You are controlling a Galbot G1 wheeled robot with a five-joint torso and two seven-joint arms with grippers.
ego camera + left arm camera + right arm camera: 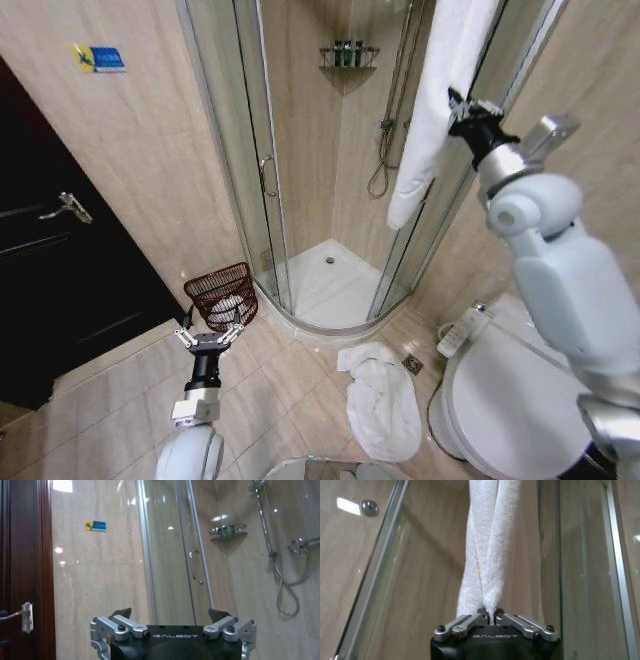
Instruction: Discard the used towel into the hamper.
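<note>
Glass shower enclosure (300,150) behind. Hanging white towel (435,110), long axis near vertical, draped over the door's top edge, lower end pointing floorward. Hamper (222,296) on the floor near the enclosure, mouth tilted toward the robot. Right gripper (462,112) clamped on the towel; best pulled clear before lowering. Left gripper (208,337) spread apart, just beside the hamper. 1 more towel (382,400) crumpled on tiles.

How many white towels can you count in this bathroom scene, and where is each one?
2. One long white terry towel hangs by the glass shower door, pinched by the right end effector. One crumpled white towel lies on the tiled floor beside the toilet. Others may be hidden.
</note>
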